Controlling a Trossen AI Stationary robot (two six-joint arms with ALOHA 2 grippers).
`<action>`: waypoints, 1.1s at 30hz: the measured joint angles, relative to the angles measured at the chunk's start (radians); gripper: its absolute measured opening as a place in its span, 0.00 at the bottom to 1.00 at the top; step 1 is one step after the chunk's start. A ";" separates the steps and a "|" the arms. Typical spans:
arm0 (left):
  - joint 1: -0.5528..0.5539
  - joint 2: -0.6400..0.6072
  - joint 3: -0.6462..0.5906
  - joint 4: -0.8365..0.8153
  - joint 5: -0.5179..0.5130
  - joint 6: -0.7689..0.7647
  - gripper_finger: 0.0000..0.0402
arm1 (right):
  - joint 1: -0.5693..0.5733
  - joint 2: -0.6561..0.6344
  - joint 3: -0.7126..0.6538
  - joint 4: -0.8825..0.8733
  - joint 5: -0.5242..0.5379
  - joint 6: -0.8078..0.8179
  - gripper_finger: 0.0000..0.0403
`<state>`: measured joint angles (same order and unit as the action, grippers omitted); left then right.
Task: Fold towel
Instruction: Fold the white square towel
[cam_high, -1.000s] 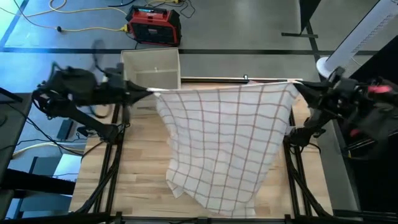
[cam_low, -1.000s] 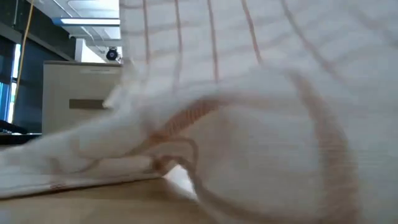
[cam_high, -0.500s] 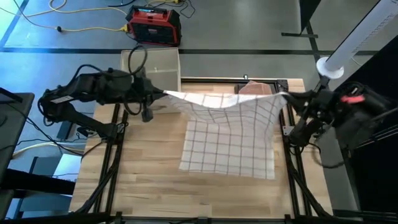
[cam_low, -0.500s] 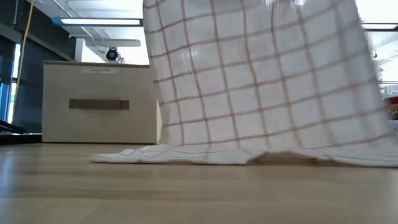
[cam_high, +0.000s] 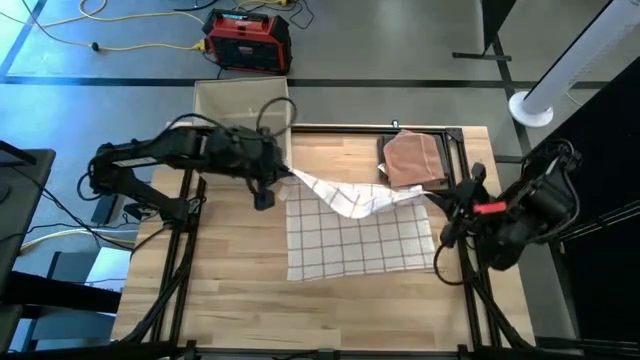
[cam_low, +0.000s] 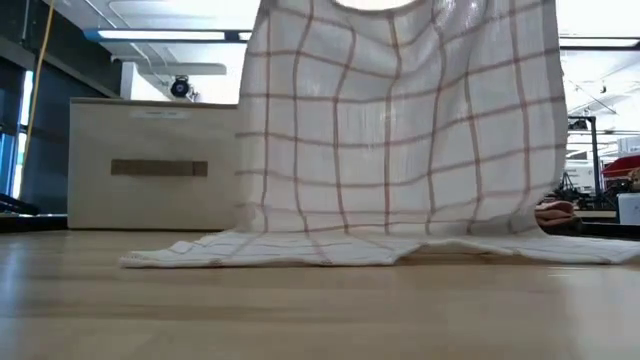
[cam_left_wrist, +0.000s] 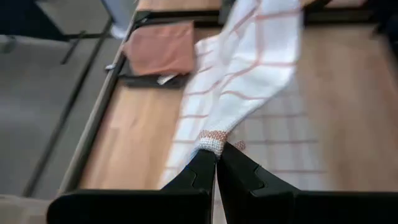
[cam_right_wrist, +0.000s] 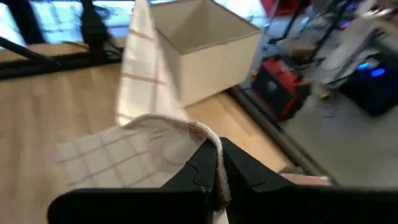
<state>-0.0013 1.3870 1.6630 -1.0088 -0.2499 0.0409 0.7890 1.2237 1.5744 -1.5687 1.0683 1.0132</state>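
Observation:
A white towel (cam_high: 360, 235) with red checks lies with its near half flat on the wooden table. Its far edge is held up between my two grippers and sags between them. My left gripper (cam_high: 287, 178) is shut on the far left corner. My right gripper (cam_high: 438, 203) is shut on the far right corner. In the low view the raised part of the towel (cam_low: 400, 130) hangs like a curtain, with its foot (cam_low: 330, 255) on the tabletop. My left gripper pinches the towel's far left corner (cam_left_wrist: 213, 140) between its two fingertips, coming level from the table's left. The cloth bunches at the fingers and runs slack toward the other arm. My right gripper pinches the far right corner by its red-edged hem (cam_right_wrist: 200, 132), coming from the table's right. The hem arches up out of the fingers, slack.
A folded brown cloth (cam_high: 412, 160) lies on a dark tray at the far right of the table. A beige open box (cam_high: 245, 105) stands on the table's far left corner. A red device (cam_high: 248, 40) and cables sit on the floor behind.
Both grippers have come down, toward the near edge and closer to each other, still shut on the corners. The towel, first held high and spread wide with its foot crumpled, now has its near half laid flat. Its held edge has gone slack over it.

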 joint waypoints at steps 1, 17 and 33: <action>0.000 0.015 0.000 -0.014 -0.038 0.013 0.00 | -0.009 -0.001 -0.026 -0.002 0.018 -0.002 0.00; 0.091 0.100 -0.008 0.078 -0.434 0.204 0.00 | -0.306 -0.123 -0.183 -0.002 0.341 -0.446 0.00; -0.005 0.099 -0.215 0.064 -0.198 -0.004 0.00 | -0.353 -0.346 -0.481 0.019 -0.252 -0.411 0.00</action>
<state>-0.0059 1.4860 1.4482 -0.9447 -0.4476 0.0372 0.4362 0.8775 1.0939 -1.5492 0.8162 0.6026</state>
